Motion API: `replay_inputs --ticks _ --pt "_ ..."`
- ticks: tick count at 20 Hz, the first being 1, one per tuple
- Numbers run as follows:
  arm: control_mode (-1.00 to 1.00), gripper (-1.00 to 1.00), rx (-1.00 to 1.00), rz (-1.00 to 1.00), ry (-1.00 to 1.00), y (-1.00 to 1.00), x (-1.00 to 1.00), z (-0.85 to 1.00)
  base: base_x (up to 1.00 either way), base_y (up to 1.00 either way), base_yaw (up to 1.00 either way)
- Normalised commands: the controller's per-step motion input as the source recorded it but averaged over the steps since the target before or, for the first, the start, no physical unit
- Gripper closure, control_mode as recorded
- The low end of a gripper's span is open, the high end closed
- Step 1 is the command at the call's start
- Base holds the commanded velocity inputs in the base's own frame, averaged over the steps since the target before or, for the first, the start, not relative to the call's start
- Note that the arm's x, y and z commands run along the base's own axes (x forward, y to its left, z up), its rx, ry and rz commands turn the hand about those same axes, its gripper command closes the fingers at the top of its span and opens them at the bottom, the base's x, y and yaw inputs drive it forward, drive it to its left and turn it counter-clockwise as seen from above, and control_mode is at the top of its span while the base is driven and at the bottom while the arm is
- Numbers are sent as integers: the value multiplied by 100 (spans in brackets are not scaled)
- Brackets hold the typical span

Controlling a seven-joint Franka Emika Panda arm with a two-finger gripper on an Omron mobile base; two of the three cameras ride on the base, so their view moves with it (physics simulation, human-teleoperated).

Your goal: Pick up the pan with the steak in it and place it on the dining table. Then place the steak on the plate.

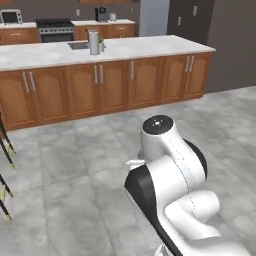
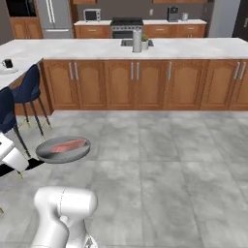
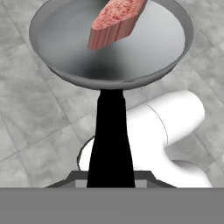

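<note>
Gripper (image 3: 111, 181) closed on black handle (image 3: 110, 135) of pan (image 3: 109, 57), handle running straight up from between the jaws in hand view, finger tips themselves hidden behind it. Pan held in the air over grey tiled floor (image 2: 169, 164), bowl roughly level, nothing under it but floor. Steak (image 3: 117, 19) lying inside the pan, toward the far rim in hand view, one cut end facing the camera, far end cut off by the top edge of the picture. In right base view, pan (image 2: 63, 149) at left of frame with steak (image 2: 69, 145) resting near its middle, handle leading off to the left toward the hand at frame edge. Beyond it at far left, blue padded chairs (image 2: 26, 87) with thin dark legs, drawn up to a white marble top (image 2: 14, 72) carrying a small dark cup (image 2: 7, 63) near its edge; cannot tell from this sliver whether that top is the dining table. Plate not made out. Farther back, long kitchen counter (image 2: 193, 48) with white marble top over wooden cabinet doors (image 2: 121, 85), spanning the frame in both base views. On the counter, a sink with an upright grey cylinder (image 1: 93, 42) just beside it and a small plant touching or nearly touching that. Against back wall: stove (image 2: 127, 25), microwave (image 2: 92, 15), coffee maker (image 2: 173, 13), fridge (image 2: 54, 18) at left.
</note>
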Motion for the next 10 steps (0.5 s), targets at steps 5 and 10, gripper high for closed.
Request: replay_inputs --ticks 5,10 --pt "100 100 0 0 0 0 0 0 100 -24 0" --pt "100 100 0 0 0 0 0 0 100 -23 0"
